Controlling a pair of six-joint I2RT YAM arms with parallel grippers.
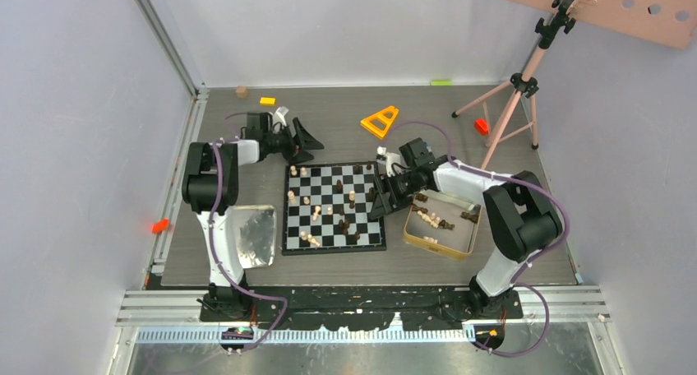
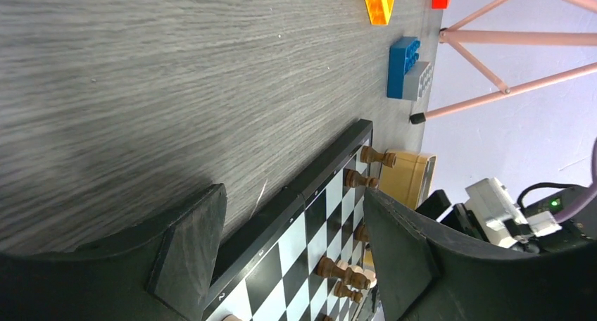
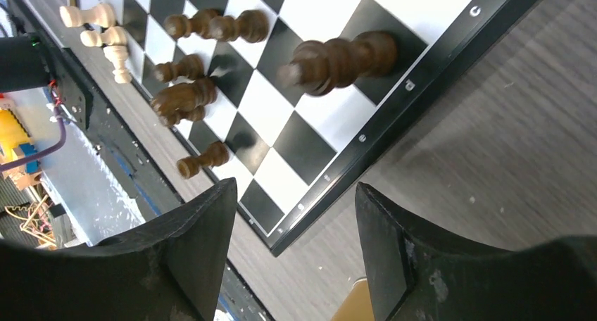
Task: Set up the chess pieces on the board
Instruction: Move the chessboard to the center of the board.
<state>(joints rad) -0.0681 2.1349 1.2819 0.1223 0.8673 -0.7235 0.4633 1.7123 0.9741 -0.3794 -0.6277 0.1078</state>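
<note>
My left gripper (image 2: pixel 292 198) sits jaws apart, empty, at the far-left corner of the board (image 1: pixel 333 248). Right gripper (image 3: pixel 294 191) is apart, empty, at its right edge. Pieces (image 1: pixel 316 213) scattered on board, more in tin (image 1: pixel 408 224).

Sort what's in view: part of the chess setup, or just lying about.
For the job: board, chess pieces, tin holding more pieces.
Lying about: orange triangle, blue brick, yellow block, silver tray, tripod.
</note>
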